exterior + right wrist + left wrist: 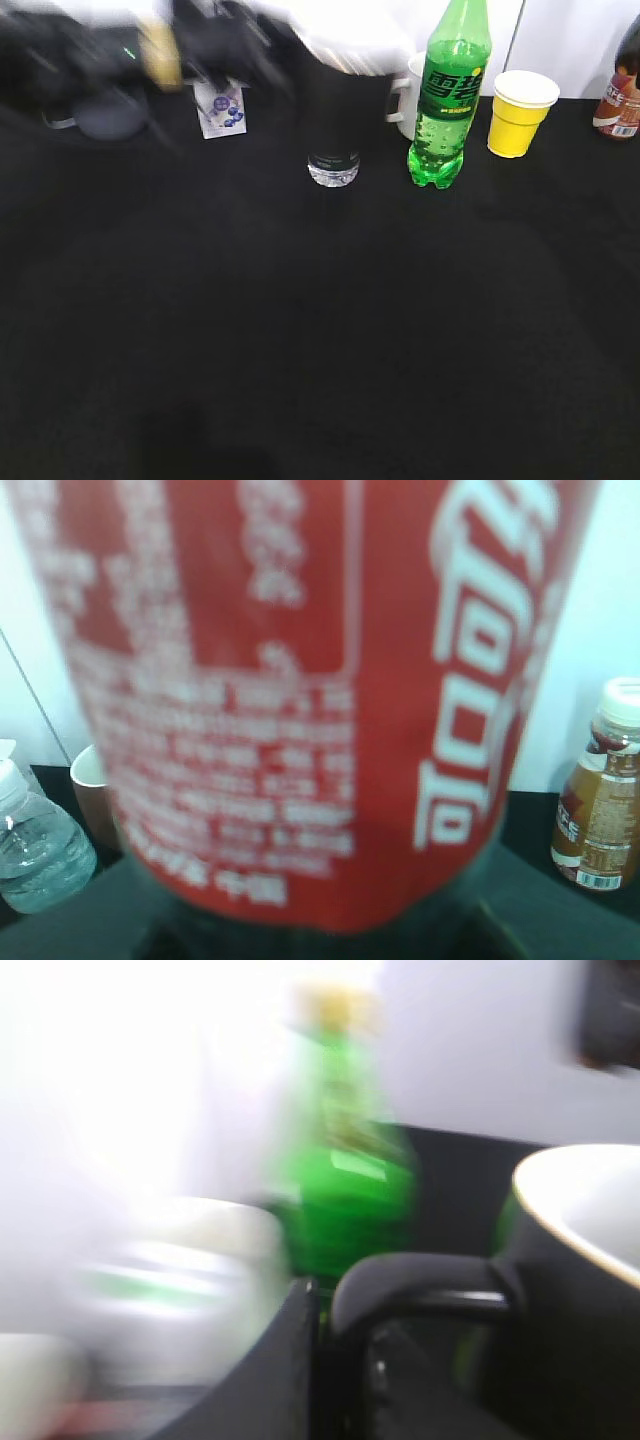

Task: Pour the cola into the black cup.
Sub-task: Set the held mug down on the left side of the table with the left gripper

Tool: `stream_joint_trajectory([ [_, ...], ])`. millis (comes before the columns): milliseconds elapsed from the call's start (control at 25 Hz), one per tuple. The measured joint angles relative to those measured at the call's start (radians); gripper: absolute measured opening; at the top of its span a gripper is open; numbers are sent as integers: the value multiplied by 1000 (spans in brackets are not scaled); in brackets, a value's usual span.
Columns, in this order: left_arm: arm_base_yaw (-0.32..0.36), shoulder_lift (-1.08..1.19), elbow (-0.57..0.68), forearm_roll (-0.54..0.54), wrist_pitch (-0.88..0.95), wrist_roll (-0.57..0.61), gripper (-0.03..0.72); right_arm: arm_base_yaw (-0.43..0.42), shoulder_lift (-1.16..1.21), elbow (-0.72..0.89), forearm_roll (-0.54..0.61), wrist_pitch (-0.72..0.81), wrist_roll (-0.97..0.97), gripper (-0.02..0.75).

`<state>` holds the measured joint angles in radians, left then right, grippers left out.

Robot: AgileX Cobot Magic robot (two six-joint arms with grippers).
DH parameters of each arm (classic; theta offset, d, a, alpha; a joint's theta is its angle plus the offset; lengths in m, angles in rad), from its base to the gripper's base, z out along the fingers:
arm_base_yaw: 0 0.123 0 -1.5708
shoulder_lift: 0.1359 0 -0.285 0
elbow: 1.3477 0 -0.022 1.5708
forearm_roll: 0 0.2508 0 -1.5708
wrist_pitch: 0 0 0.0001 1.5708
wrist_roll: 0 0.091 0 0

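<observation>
Right gripper: holding the cola bottle. The large red-labelled cola bottle (300, 690) fills its wrist view. Left gripper: blurred, holding the black mug. The glossy black white-lined mug (570, 1290) is close before it, tall green soda bottle (345, 1185) behind.

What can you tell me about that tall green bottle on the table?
The green bottle is translucent plastic, with a darker green label band bearing black characters and a lobed base. It stands upright near the back of the black table, between a white mug and a yellow cup, close to the mug. Its cap is cut off in the exterior view. Nothing grips it.
</observation>
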<state>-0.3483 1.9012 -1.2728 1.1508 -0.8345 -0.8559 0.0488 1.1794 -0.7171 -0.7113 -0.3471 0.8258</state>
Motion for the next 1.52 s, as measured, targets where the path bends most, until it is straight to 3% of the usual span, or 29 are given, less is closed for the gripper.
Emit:
stream_joint_trajectory([
  [160, 101, -171, 69, -13, 137, -14, 42, 0, 0, 0, 2, -1, 0, 356],
  [400, 145, -241, 222, -137, 195, -14, 42, 0, 0, 0, -43, -4, 0, 356],
  [560, 148, -269, 252, -201, 344, -14, 42, 0, 0, 0, -78, -5, 0, 356],
  [640, 162, -282, 297, -342, 356, 25, 42, 0, 0, 0, -102, -5, 0, 356],
  [680, 171, -295, 339, -441, 362, 98, 42, 0, 0, 0, -104, -5, 0, 356],
  [720, 175, -310, 392, -575, 359, 203, 42, 0, 0, 0, -107, -5, 0, 356],
  [760, 177, -332, 452, -777, 313, 359, 42, 0, 0, 0, -111, -6, 0, 356],
  [840, 174, -383, 592, -1151, 121, 644, 42, 0, 0, 0, -122, -8, 0, 356],
  [880, 174, -401, 651, -1265, 22, 712, 42, 0, 0, 0, -123, -8, 0, 356],
  [1000, 155, -410, 756, -1409, -82, 792, 42, 0, 0, 0, -127, -12, 0, 356],
  [1080, 153, -403, 769, -1428, -89, 856, 42, 0, 0, 0, -128, -33, 0, 356],
  [1240, 149, -238, 769, -1258, -246, 870, 42, 0, 0, 0, -146, -68, 0, 356],
  [1360, 149, -96, 760, -1199, -287, 831, 42, 0, 0, 0, -154, -68, 0, 356],
  [1520, 149, -23, 634, -1058, -298, 806, 42, 0, 0, 0, -158, -69, 0, 356],
])
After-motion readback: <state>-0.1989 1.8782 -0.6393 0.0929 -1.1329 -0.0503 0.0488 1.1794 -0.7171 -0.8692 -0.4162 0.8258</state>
